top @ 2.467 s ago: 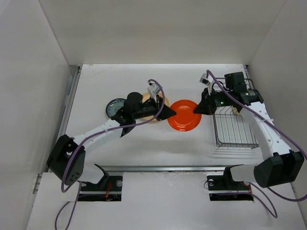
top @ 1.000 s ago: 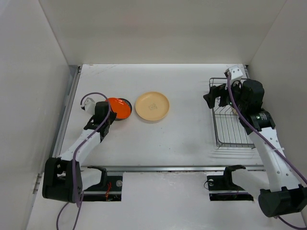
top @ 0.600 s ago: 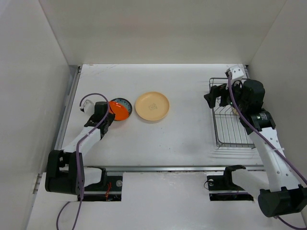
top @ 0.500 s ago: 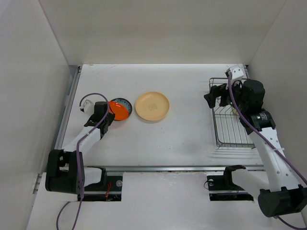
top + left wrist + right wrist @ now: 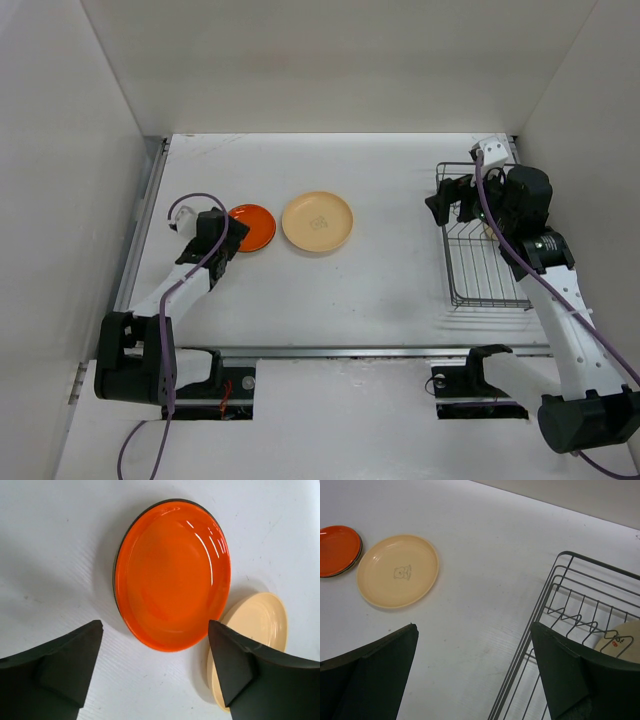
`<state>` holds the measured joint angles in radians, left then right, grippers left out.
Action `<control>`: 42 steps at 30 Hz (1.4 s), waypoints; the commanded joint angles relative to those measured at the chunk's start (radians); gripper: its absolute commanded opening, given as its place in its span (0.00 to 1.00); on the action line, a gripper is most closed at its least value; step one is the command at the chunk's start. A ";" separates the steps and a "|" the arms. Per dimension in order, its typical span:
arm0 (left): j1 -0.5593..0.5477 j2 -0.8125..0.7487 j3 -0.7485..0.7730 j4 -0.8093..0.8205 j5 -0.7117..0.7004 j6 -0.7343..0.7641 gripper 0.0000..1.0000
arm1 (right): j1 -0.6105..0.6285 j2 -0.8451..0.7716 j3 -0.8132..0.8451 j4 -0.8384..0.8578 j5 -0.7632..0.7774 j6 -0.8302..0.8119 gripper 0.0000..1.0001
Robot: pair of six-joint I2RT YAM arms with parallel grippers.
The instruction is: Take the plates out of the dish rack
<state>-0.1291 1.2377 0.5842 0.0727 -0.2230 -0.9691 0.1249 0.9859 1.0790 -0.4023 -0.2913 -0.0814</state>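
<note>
Left wrist view: the left tool (image 5: 155, 630) sits spread wide and empty, orange plate (image 5: 172, 575) lying flat on a dark-rimmed plate (image 5: 115, 580) on the bench (image 5: 60, 540), stacked to save room I guess. Right tool (image 5: 472, 627), jaws apart too, hovers by the dish rack (image 5: 546, 600), where a beige plate (image 5: 626, 645) waits.

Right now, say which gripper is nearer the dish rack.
Right. The right gripper hovers at the dish rack's left edge; the left gripper is far off, by the orange plate.
</note>
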 commanded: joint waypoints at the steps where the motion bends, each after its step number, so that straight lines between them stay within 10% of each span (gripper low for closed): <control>1: 0.003 -0.034 0.013 0.059 0.027 0.026 0.87 | -0.005 -0.021 -0.001 0.053 0.029 0.011 1.00; 14: 0.003 -0.231 -0.073 0.249 0.285 0.135 0.99 | -0.096 0.075 -0.010 0.105 0.701 -0.026 1.00; 31: -0.037 -0.305 -0.139 0.472 0.550 0.185 0.97 | -0.264 0.309 0.019 0.048 0.679 -0.072 0.99; 42: -0.046 -0.334 -0.149 0.472 0.550 0.185 0.97 | -0.265 0.416 0.048 0.039 0.644 -0.081 0.75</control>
<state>-0.1692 0.9123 0.4500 0.4862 0.3134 -0.8009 -0.1371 1.3998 1.0718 -0.3756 0.3603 -0.1593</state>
